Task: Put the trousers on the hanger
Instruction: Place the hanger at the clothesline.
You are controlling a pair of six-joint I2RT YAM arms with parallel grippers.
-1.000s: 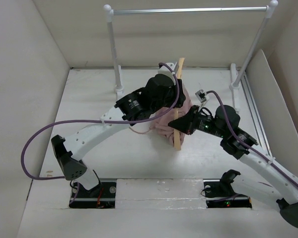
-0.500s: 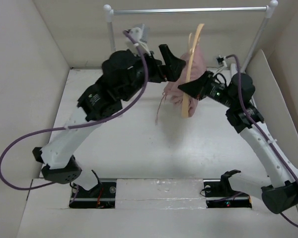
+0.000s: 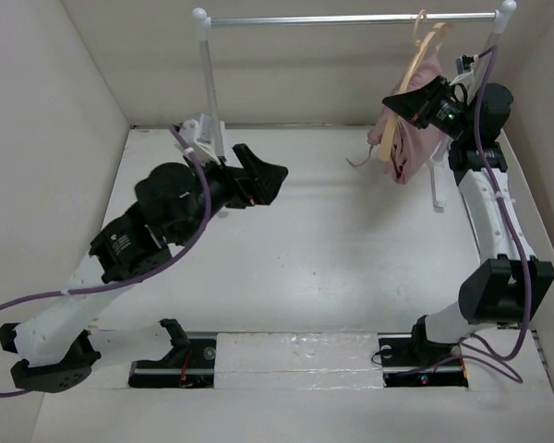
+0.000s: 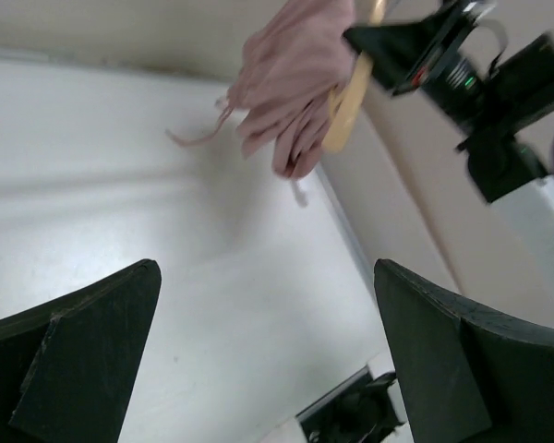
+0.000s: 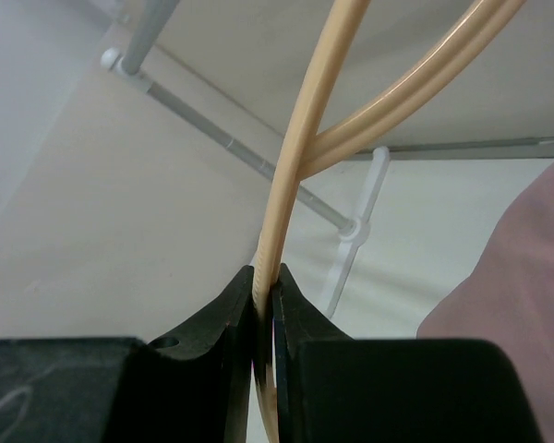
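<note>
The left gripper (image 3: pixel 261 173) hangs with jaws wide apart and nothing between them, the rail's (image 3: pixel 351 18) left post just behind it. Well off to its right, the trousers (image 3: pixel 409 138) hang folded over the hanger (image 3: pixel 399 90), a drawstring trailing toward it. The right gripper (image 3: pixel 415 100) is clamped on the hanger's thin arm, cloth just below. The hook seems to sit over the rail above this gripper, though that is hard to make out. Arm and cloth hide most of the right post.

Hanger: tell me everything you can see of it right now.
The hanger is thin, curved, light-tan wood, held tilted at the right end of the clothes rail, its hook at the bar; whether it is seated cannot be told. The right gripper pinches one arm; the pink trousers hang draped over it.
</note>
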